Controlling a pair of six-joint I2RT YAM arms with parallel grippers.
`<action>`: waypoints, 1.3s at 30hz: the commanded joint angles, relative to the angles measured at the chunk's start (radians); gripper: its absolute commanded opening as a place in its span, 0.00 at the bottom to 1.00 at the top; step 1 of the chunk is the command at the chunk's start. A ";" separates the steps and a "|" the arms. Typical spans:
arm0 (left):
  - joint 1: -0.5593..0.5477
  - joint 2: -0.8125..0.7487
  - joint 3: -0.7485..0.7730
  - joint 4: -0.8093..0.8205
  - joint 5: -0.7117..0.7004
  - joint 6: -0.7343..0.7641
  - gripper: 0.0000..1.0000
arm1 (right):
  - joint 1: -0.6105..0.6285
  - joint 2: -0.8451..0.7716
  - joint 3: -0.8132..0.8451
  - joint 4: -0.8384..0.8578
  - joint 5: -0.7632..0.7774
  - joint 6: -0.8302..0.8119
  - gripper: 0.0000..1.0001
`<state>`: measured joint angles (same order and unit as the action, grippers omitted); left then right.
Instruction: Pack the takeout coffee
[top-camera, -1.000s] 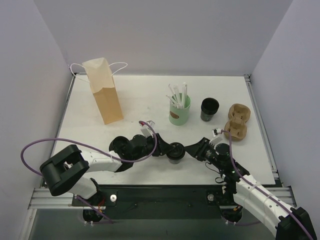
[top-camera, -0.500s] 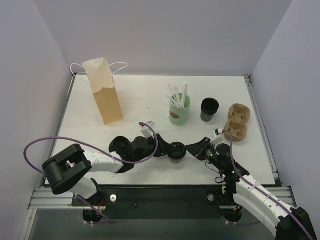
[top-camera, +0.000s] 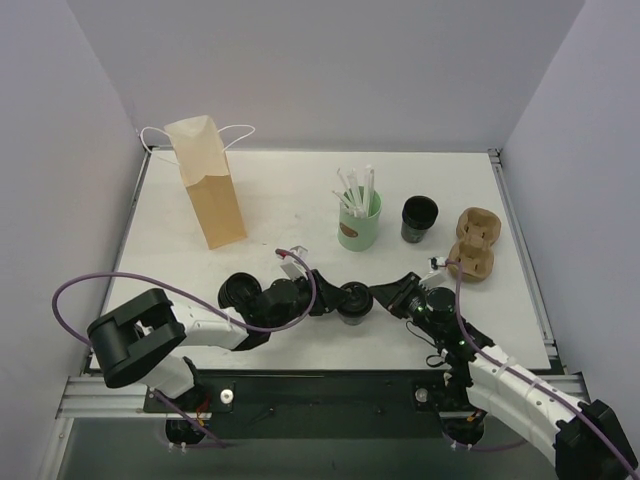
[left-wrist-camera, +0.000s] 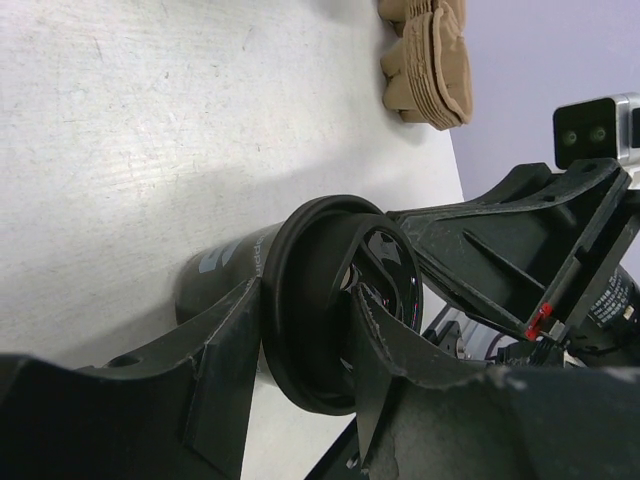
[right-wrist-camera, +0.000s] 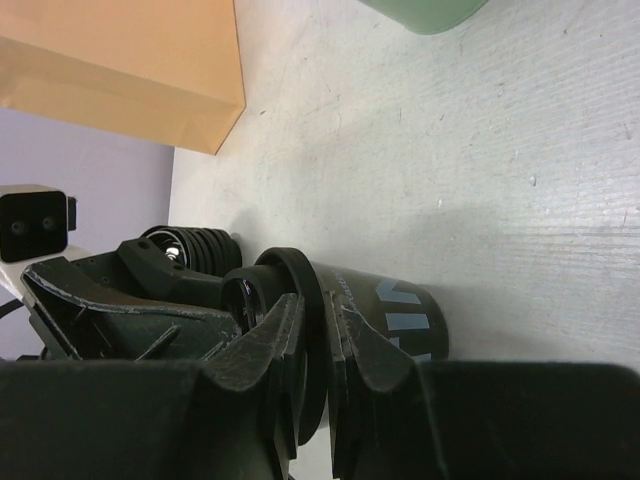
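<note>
Since a second ago the right gripper (top-camera: 378, 293) has stayed at the takeout coffee (top-camera: 353, 300), which has barely shifted; the left arm's elbow has crept a little to the right.

Everything rests on a white table (top-camera: 280, 200); a tall brown paper bag (top-camera: 210, 195) with white string handles stands upright near the far left corner; a stack of brown pulp cup carriers (top-camera: 472, 243) sits by the right edge; a mint-green cup (top-camera: 358, 232) holding white straws (top-camera: 355, 185) stands at centre, with an open black cup (top-camera: 419, 218) just beside it on the right.

Near the front edge, the takeout coffee stands upright between the two grippers, well apart from the bag; the left gripper (top-camera: 335, 300) reaches it from the left, one finger (left-wrist-camera: 225, 350) against the cup side of the lid rim and the other across the lid's face, grasping it; the right gripper is clamped on the lid rim from the opposite side, a finger (right-wrist-camera: 365, 345) tight on each face of the rim; a stack of ringed black lids (right-wrist-camera: 195, 243) sits behind the left gripper.
</note>
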<state>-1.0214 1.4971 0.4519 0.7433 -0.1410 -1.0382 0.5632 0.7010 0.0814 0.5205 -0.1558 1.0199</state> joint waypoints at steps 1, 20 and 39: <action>-0.060 0.040 -0.030 -0.415 0.014 0.047 0.45 | 0.117 0.093 -0.203 -0.145 0.056 -0.006 0.10; -0.068 0.065 0.028 -0.506 -0.023 0.050 0.45 | -0.028 -0.101 0.138 -0.425 -0.059 -0.179 0.27; -0.068 0.054 0.042 -0.529 -0.032 0.055 0.45 | -0.034 -0.127 0.166 -0.421 -0.175 -0.187 0.25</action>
<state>-1.0733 1.4864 0.5472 0.5583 -0.1940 -1.0439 0.5220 0.5892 0.2176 0.1394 -0.2043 0.8448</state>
